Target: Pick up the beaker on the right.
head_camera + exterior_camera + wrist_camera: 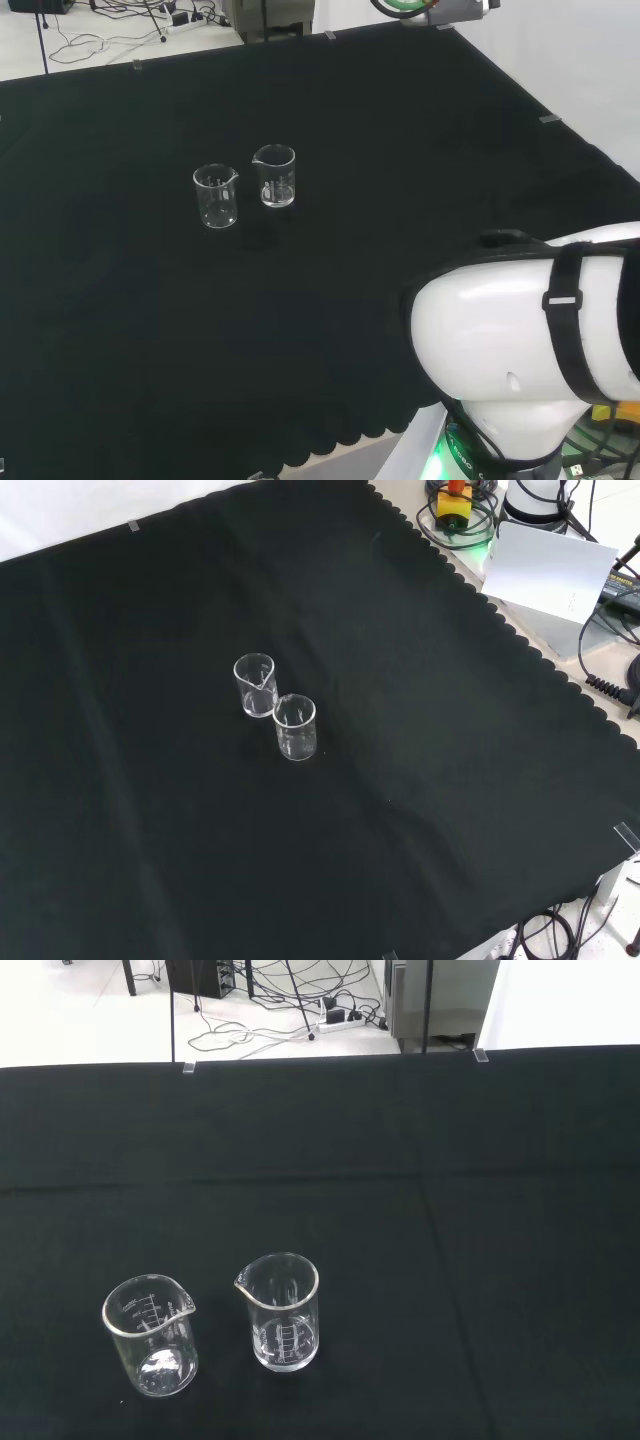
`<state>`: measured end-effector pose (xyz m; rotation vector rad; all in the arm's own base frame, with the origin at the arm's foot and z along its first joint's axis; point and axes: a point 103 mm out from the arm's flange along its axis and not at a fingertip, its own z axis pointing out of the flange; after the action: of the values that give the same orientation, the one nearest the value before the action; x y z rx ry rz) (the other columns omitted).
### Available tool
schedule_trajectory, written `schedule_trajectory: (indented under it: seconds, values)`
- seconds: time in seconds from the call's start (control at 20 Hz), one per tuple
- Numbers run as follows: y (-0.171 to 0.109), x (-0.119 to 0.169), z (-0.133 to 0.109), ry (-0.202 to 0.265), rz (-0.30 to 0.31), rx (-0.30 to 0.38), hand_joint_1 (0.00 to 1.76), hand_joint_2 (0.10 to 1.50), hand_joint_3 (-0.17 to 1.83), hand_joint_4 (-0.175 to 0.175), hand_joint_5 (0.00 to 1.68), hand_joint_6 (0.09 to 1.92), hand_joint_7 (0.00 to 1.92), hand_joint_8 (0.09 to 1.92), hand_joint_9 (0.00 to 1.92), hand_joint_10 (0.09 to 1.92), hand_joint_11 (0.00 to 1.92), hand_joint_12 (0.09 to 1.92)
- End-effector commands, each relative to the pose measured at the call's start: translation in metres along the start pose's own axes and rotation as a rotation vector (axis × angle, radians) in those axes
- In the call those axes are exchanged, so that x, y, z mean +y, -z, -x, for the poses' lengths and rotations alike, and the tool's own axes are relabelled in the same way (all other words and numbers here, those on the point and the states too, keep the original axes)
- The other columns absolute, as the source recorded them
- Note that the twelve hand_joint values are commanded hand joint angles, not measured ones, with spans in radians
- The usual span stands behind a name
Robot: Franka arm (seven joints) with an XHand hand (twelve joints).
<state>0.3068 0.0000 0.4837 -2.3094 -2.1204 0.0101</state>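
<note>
In the head view you are looking at two clear beakers standing upright on the black-clothed counter [420, 130]. The right beaker [274, 176] is sitting just beside the left beaker [215, 196], at about its two o'clock, and the arm's white link [520, 340] is bulking at the lower right.

In the front view the right beaker [255, 684] is standing at eleven o'clock of the left beaker [295, 726], almost touching.

In the wrist view both beakers, right [280, 1310] and left [150, 1335], are looking empty. You cannot tell the hand's state.
</note>
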Motion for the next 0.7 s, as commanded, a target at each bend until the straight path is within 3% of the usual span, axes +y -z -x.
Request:
schedule_trajectory:
  seconds: [0.05, 0.2, 0.4, 0.55, 0.7]
  values:
    - [0.000, 0.000, 0.001, -0.001, 0.006, -0.007, 0.33, 1.04, 0.51, -0.010, 0.30, 0.09, 0.03, 0.42, 0.14, 0.59, 0.02, 1.24]
    - [0.000, 0.001, 0.003, -0.004, 0.005, -0.010, 0.23, 1.15, 0.45, -0.006, 0.29, 0.09, 0.00, 0.38, 0.08, 0.61, 0.00, 1.20]
    - [0.000, 0.000, -0.010, -0.006, 0.010, -0.024, 0.22, 1.17, 0.43, -0.006, 0.30, 0.09, 0.00, 0.38, 0.07, 0.61, 0.00, 1.19]
    - [-0.005, 0.005, -0.006, -0.021, 0.001, 0.012, 0.22, 1.17, 0.42, -0.006, 0.30, 0.09, 0.00, 0.38, 0.07, 0.61, 0.00, 1.19]
    - [-0.012, 0.011, 0.004, -0.040, 0.021, 0.066, 0.42, 1.10, 0.38, -0.021, 0.33, 0.09, 0.05, 0.41, 0.14, 0.64, 0.00, 1.25]
